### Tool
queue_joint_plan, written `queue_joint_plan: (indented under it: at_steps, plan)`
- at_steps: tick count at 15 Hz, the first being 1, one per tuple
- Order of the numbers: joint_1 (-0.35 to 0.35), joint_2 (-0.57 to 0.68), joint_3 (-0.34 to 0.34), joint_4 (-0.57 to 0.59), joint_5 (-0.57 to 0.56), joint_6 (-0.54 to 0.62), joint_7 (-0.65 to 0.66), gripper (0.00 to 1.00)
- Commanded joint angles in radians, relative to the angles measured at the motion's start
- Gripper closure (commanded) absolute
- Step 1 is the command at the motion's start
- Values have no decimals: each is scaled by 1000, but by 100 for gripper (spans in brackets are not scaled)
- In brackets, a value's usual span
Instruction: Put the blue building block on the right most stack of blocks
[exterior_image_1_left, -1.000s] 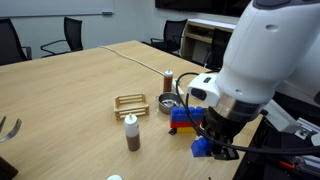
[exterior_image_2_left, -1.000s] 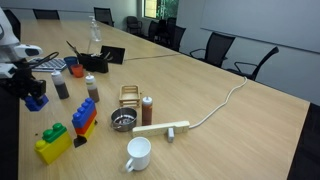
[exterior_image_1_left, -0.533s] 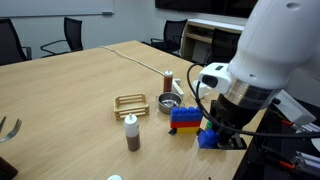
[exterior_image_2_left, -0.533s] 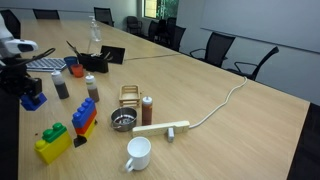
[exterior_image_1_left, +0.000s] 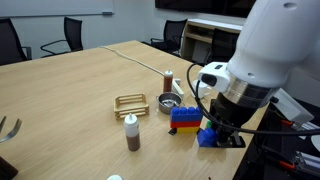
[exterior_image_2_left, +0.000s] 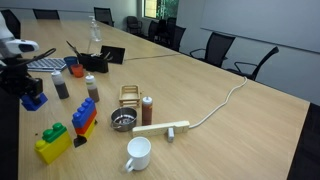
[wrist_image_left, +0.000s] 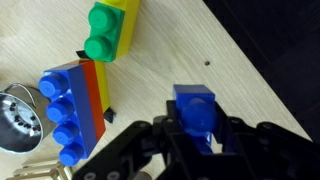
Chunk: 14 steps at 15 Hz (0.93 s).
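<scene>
As the wrist view shows it, I have the gripper (wrist_image_left: 197, 138) clamped on the blue block (wrist_image_left: 193, 106), its fingers (wrist_image_left: 160, 135) pressed on either side. The yellow-and-green stack (wrist_image_left: 112, 28) lies beyond the fingertips, up and to their left, well apart. The blue-over-red stack (wrist_image_left: 72, 108) sits left of the fingers, nearer. In an exterior view the block (exterior_image_2_left: 35, 100) seems held off the table (exterior_image_2_left: 200, 90), though it is small there.

Even, bright indoor light; soft shadows, slightly blurry low-resolution frames.

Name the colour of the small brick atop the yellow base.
The brick is green; clearest in wrist view.
</scene>
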Motion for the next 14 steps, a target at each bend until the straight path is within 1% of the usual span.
queue_joint_plan:
  at_steps: [1, 5, 8, 11, 12, 14]
  plan:
    - [-49, -44, 16, -31, 16, -5, -8, 90]
    - [-94, -96, 11, -81, 39, -10, -23, 90]
    - [-119, -141, 6, -138, 33, -25, 5, 90]
    - [-143, -176, -2, -192, 72, -34, -15, 90]
    - [-142, -136, 7, -159, 35, -26, -1, 65]
    - [-149, -150, 5, -180, 48, -26, -2, 65]
